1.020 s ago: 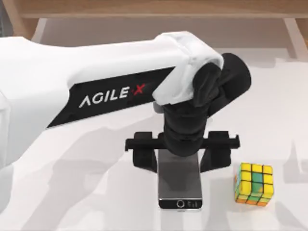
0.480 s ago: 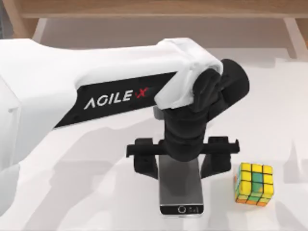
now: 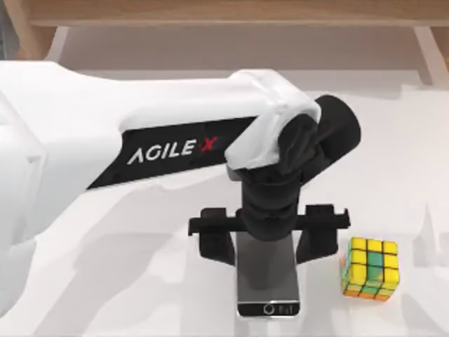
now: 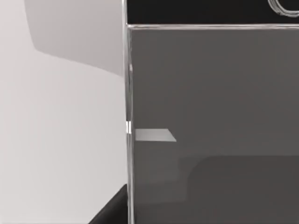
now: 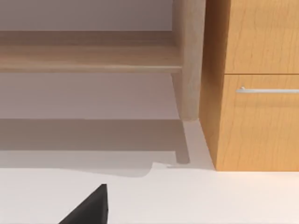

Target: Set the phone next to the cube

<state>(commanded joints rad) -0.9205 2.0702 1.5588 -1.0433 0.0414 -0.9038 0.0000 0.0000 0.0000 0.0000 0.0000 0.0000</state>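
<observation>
The phone (image 3: 269, 284), flat with a grey screen, silver rim and a round button at its near end, lies lengthwise under my left gripper (image 3: 268, 244). The gripper is shut on the phone, one black finger against each long side. The cube (image 3: 370, 268), mostly yellow with green and orange tiles, stands on the white table just right of the phone, with a small gap between them. In the left wrist view the phone's screen (image 4: 210, 116) is very close, beside bare table. A dark part of my right gripper (image 5: 91, 207) sits parked, facing a cabinet.
A wooden ledge (image 3: 231, 14) runs along the table's far edge. The left arm's big white link (image 3: 105, 140) covers the left half of the table. A wooden cabinet with a drawer handle (image 5: 254, 88) stands beyond the right arm.
My left gripper has carried the phone slightly to the right and toward the near edge, narrowing the gap to the cube. The cube has not moved.
</observation>
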